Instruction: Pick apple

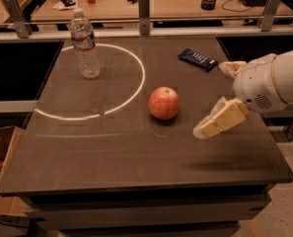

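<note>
The apple [164, 102], red-pink with pale streaks, sits on the dark table [111, 152] near its middle, just right of a bright ring of light. My gripper [212, 99] hangs above the table to the apple's right, a short gap away and touching nothing. It is open: one pale finger [219, 120] points down-left toward the apple, and the other [232, 67] shows behind the white wrist. It holds nothing.
A clear water bottle [85, 44] stands upright at the back left, inside the ring. A dark flat packet [198, 59] lies at the back right. A rail with metal posts [144, 6] runs behind the table. A cardboard box [0, 152] sits on the floor to the left.
</note>
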Robot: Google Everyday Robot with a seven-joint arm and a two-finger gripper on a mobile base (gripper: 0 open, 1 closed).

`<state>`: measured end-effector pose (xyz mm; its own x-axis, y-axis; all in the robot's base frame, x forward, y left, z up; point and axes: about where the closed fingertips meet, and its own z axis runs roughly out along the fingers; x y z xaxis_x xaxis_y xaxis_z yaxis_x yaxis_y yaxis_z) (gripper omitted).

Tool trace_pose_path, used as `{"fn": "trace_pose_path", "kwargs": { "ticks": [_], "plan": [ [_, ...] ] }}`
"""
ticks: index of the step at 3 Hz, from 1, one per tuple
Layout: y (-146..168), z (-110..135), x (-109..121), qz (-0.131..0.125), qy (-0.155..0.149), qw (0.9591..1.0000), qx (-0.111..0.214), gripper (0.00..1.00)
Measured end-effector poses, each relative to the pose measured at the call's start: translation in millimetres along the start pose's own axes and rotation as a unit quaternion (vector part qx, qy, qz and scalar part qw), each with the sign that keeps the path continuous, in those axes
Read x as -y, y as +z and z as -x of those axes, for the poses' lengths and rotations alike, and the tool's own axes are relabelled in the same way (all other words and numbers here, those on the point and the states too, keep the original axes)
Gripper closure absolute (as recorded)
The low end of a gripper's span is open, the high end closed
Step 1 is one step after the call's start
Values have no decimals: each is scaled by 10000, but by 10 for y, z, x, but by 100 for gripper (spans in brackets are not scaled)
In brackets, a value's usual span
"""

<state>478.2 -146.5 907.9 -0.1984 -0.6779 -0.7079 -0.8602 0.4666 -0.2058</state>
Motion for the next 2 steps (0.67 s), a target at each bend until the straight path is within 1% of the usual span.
{"fn": "trace_pose_path", "kwargs": {
  "ticks": [1,2],
  "plan": [
    [107,-5,7,17,242,9997,-56,0],
    [275,-16,24,180,371,9991,115,0]
  ]
}}
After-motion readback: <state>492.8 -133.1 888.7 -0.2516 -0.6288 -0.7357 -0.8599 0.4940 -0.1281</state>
